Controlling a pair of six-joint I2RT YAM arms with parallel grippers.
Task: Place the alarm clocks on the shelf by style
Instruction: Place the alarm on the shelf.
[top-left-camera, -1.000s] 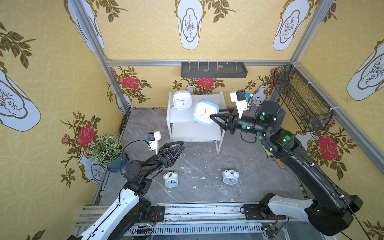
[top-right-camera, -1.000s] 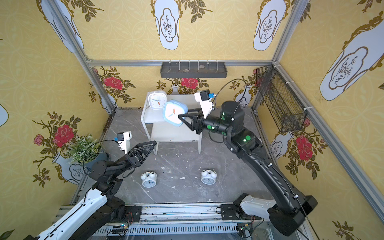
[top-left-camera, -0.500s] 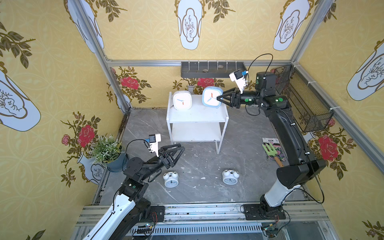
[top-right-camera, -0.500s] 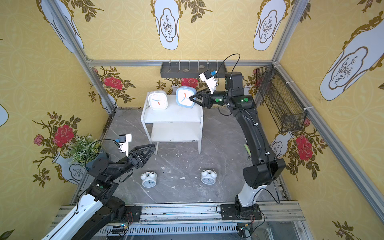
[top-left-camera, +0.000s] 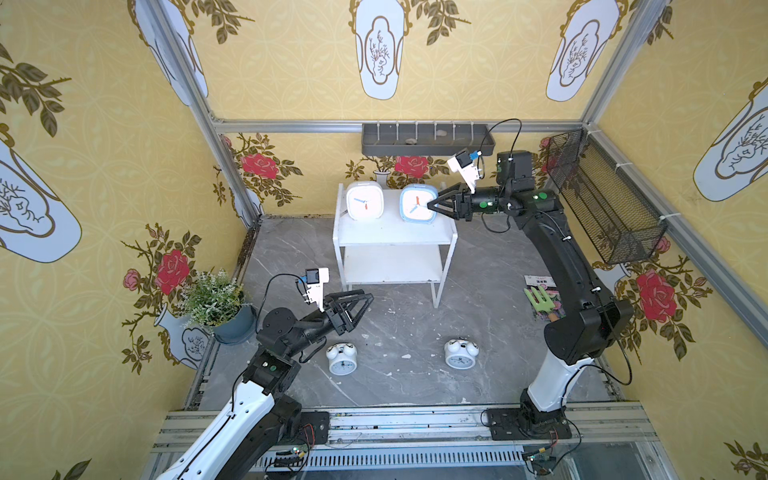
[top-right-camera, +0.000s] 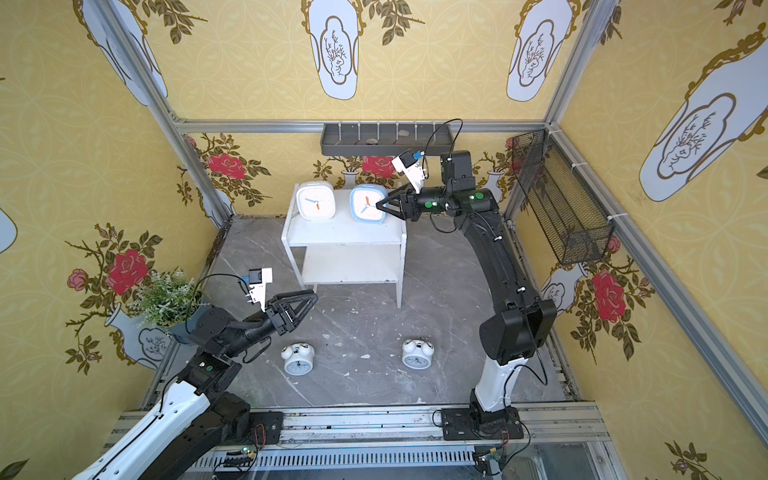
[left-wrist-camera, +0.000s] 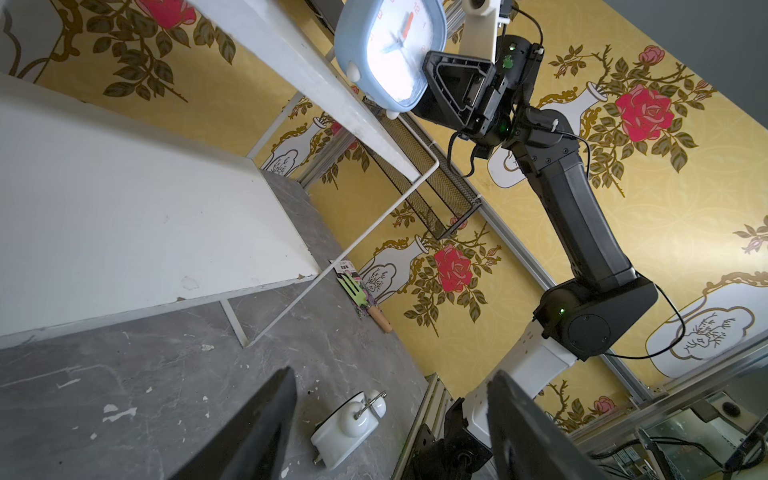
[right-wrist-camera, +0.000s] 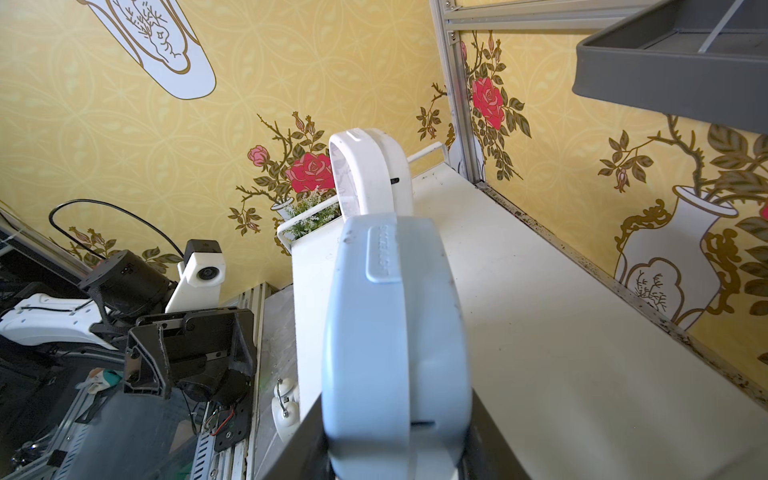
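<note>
The white shelf (top-left-camera: 392, 239) stands at the back. On its top board a white square alarm clock (top-left-camera: 364, 202) stands upright, and beside it a light blue one (top-left-camera: 415, 204) with its feet at the board (left-wrist-camera: 291, 62). My right gripper (top-left-camera: 430, 205) is shut on the blue clock's side, fingers flanking it (right-wrist-camera: 395, 332). Two round twin-bell clocks (top-left-camera: 342, 359) (top-left-camera: 460, 354) stand upright on the floor in front. My left gripper (top-left-camera: 368, 297) hovers open and empty above the left one's far side; its wrist view shows the right-hand twin-bell clock (left-wrist-camera: 349, 428).
A potted plant (top-left-camera: 216, 303) stands at the left wall. A grey wall tray (top-left-camera: 428, 139) hangs behind the shelf and a black wire basket (top-left-camera: 602, 199) on the right wall. A green garden fork on a packet (top-left-camera: 542, 301) lies beside the right arm.
My right arm carried the blue clock from in front of the shelf back onto the top board beside the white clock. My left gripper sank slightly toward the floor.
</note>
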